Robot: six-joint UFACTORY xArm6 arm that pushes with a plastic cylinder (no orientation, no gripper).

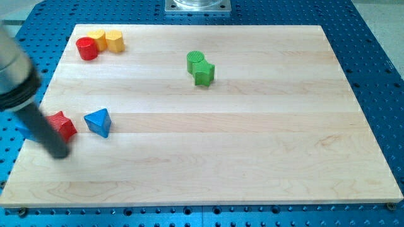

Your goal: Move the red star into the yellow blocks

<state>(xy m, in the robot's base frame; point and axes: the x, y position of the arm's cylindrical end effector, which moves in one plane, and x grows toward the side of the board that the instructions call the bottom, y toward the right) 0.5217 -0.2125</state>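
The red star (64, 126) lies near the board's left edge, at mid height. My tip (60, 154) rests just below and slightly left of it, touching or nearly touching it. The rod rises up to the view's left. Two yellow blocks (96, 37) (114, 41) sit side by side at the top left, with a red cylinder (86, 48) against their left side. The star is far below the yellow blocks.
A blue triangular block (98, 122) sits just right of the red star. A green cylinder (196, 60) and a green star (204, 73) touch each other at the top centre. A blue block (25, 130) peeks out behind the rod at the left edge.
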